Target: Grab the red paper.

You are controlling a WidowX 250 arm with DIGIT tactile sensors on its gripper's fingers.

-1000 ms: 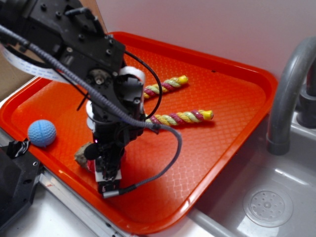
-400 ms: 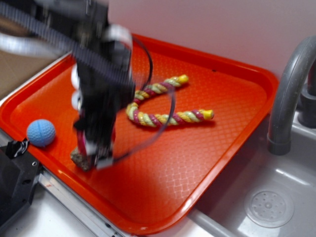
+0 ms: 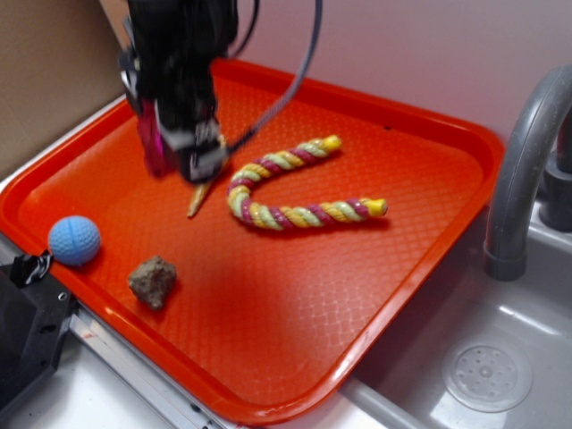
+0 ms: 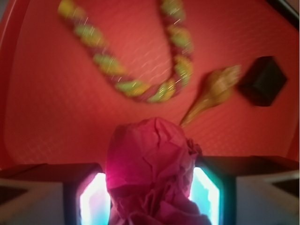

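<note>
The orange-red tray (image 3: 375, 295) fills most of the exterior view, running from the upper left to the lower centre of the frame. My arm (image 3: 179, 54) enters from the top left, above the tray's upper-left area. My gripper (image 3: 179, 156) hangs there, jaws pinching the red paper (image 4: 150, 173). In the wrist view that crumpled paper occupies the lower centre of the frame, pressed between my two fingers (image 4: 89, 197); in the exterior view only a magenta-red sliver of it shows at the gripper's left side.

The twisted rope toy (image 3: 286, 192), yellow, green and red, lies curved in a U at the centre of the tray. A brown-grey lump (image 3: 153, 281) sits on the tray at lower left. A blue ball (image 3: 74, 240) rests just inside the tray's left rim, apart from the lump. A small golden, cone-like object (image 4: 213, 91) lies beside the rope, right of centre in the wrist view.
</note>
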